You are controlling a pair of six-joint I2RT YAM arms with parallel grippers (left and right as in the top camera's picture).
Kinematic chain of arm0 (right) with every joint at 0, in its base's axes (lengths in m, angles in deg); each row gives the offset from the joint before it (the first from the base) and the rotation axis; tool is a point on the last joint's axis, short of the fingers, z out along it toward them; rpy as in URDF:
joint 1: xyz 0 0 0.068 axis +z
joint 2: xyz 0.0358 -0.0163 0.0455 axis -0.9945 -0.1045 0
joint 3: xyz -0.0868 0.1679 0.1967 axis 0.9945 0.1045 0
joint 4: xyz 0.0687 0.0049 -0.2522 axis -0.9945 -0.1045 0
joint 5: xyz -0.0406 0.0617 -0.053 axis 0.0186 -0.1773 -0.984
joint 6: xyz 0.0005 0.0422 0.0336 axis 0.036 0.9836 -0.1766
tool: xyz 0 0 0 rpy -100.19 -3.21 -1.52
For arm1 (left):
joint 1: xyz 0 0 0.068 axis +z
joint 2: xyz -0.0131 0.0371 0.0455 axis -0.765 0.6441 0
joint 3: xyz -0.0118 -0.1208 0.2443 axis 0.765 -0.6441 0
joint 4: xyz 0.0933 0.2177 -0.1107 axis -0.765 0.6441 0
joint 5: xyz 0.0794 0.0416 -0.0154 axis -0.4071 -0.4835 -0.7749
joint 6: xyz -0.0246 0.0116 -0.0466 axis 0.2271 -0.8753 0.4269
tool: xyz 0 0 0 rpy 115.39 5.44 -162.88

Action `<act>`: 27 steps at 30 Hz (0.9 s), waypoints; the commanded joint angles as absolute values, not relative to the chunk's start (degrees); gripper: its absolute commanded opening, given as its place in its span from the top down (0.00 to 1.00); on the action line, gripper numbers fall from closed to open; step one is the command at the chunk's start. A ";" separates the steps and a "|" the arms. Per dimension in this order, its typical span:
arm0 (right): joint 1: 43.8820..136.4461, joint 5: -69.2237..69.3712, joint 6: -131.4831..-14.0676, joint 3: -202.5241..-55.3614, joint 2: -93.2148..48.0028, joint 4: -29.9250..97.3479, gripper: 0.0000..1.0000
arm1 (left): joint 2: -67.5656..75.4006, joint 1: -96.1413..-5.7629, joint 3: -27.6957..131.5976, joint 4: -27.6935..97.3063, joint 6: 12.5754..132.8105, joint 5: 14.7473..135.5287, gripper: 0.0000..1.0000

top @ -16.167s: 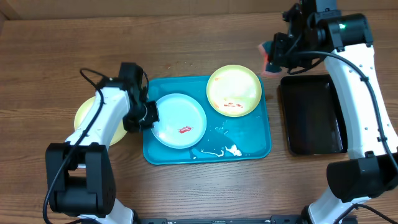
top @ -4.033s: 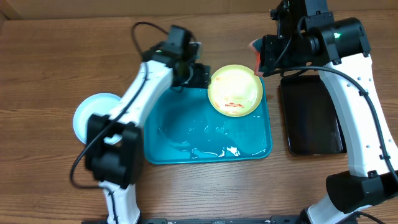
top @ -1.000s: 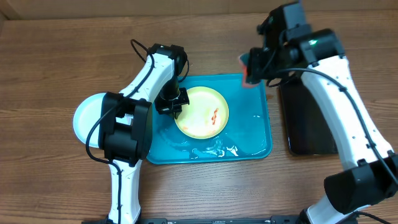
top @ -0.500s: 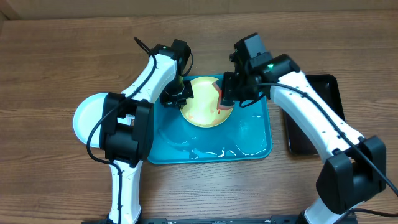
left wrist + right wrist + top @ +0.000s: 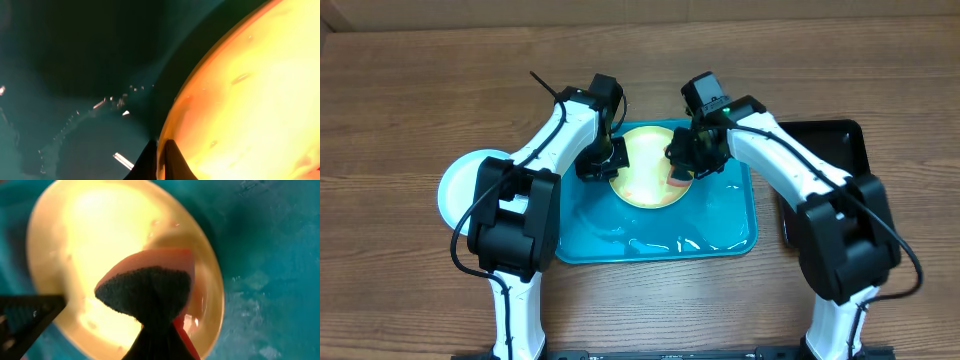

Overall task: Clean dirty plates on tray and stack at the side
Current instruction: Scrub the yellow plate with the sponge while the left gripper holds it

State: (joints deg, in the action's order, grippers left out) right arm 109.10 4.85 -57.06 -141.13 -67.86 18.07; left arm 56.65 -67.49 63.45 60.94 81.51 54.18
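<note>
Plate to be scrubbed: one yellow-green plate [image 5: 645, 160] sits on the turquoise tray [image 5: 720, 225], in its far half. I cannot tell whether it lies flat or slightly lifted. The left fingers [image 5: 151, 159] are pressed together on its left rim, with the edge pinched between them. The right fingers [image 5: 155, 330] are clamped on a sponge [image 5: 145, 287] (dark scouring face toward the wrist camera, reddish backing behind), which is coming down just above the right part of the plate's face.

Handling, by judgement: the plate looks like light, stiff plastic, unlikely to break but apt to skate. Its face and the tray floor glisten with water, so any hold will be slippery. The rim is the only sensible place to take it, and a pinch opposite the scrubbed side looks suited to resisting the sponge's push. The sponge itself is soft and will give under pressure.

Surface and room: the tray floor carries puddles and pale foam streaks near its front edge. The desk [image 5: 420, 60] is brown wood grain. A pale-blue plate [image 5: 458, 190] lies on the desk left of the tray, partly behind the left arm. A black tray [image 5: 835, 135] lies just right of the turquoise one, largely covered by the right arm.
</note>
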 commanded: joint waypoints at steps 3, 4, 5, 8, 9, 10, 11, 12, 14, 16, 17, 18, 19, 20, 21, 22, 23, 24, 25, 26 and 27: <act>107.27 3.43 -56.62 -140.89 -70.77 19.56 0.96 | 61.81 -67.64 58.86 63.36 80.75 55.12 0.95; 107.07 3.43 -56.62 -140.89 -71.27 19.73 0.96 | 61.81 -67.64 58.86 63.60 80.73 55.25 0.96; 106.83 3.43 -56.62 -140.89 -71.62 19.84 0.96 | 61.81 -67.66 58.86 63.84 80.48 55.31 0.96; 106.70 3.63 -56.62 -140.89 -73.02 20.17 0.96 | 61.81 -67.66 58.84 64.24 77.91 57.54 0.96; 106.74 3.95 -56.60 -140.89 -73.37 20.19 0.96 | 61.81 -67.66 58.84 64.21 76.44 58.57 0.96; 106.74 4.28 -56.60 -140.89 -73.87 20.24 0.96 | 61.81 -67.66 58.84 64.21 75.37 59.34 0.96; 106.79 4.89 -56.60 -140.89 -74.37 20.26 0.96 | 61.81 -67.66 58.84 64.21 74.39 60.03 0.96; 106.81 5.68 -56.60 -140.89 -74.96 20.26 0.96 | 61.81 -67.66 58.84 64.21 73.84 60.43 0.96; 106.81 8.15 -56.56 -140.89 -76.21 20.46 0.96 | 61.81 -67.60 58.84 64.19 73.23 61.22 0.96; 106.81 11.80 -56.56 -140.89 -77.04 21.31 0.96 | 61.81 -67.51 58.84 64.13 73.01 62.11 0.96; 106.87 13.40 -56.58 -140.89 -77.35 21.79 0.96 | 61.81 -67.51 58.84 63.93 72.57 62.64 0.96; 106.94 14.18 -56.56 -140.89 -77.50 22.01 0.96 | 61.81 -67.51 58.84 63.76 72.42 63.05 0.96; 107.16 15.56 -56.56 -140.89 -77.74 22.47 0.96 | 61.81 -67.51 58.84 63.54 72.16 63.75 0.96; 107.49 16.78 -56.58 -140.89 -78.02 22.79 0.96 | 61.81 -67.51 58.86 63.36 72.18 64.10 0.96; 107.79 17.72 -56.60 -140.89 -78.24 22.97 0.96 | 61.81 -67.51 58.84 63.19 72.18 64.36 0.96; 108.23 18.58 -56.60 -140.89 -78.61 22.99 0.96 | 61.81 -67.51 58.84 63.06 72.20 64.65 0.96; 108.71 19.62 -56.64 -140.89 -78.83 22.95 0.96 | 61.81 -67.49 58.84 63.03 72.20 65.00 0.96; 109.26 20.83 -56.64 -140.89 -79.07 22.95 0.96 | 61.81 -67.49 58.84 62.99 72.20 65.52 0.96; 109.74 21.81 -56.73 -140.89 -79.25 22.93 0.96 | 61.81 -67.49 58.84 62.95 72.20 65.89 0.96; 110.24 22.62 -56.95 -140.89 -79.27 22.95 0.96 | 61.81 -67.49 58.84 62.90 72.20 66.46 0.96; 110.87 23.32 -57.08 -140.89 -79.27 22.95 0.96 | 61.81 -67.47 58.84 62.82 72.22 66.83 0.96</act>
State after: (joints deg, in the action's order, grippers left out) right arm 107.18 17.90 -56.75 -141.39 -75.77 23.41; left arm 56.91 -65.72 61.94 62.95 75.11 63.58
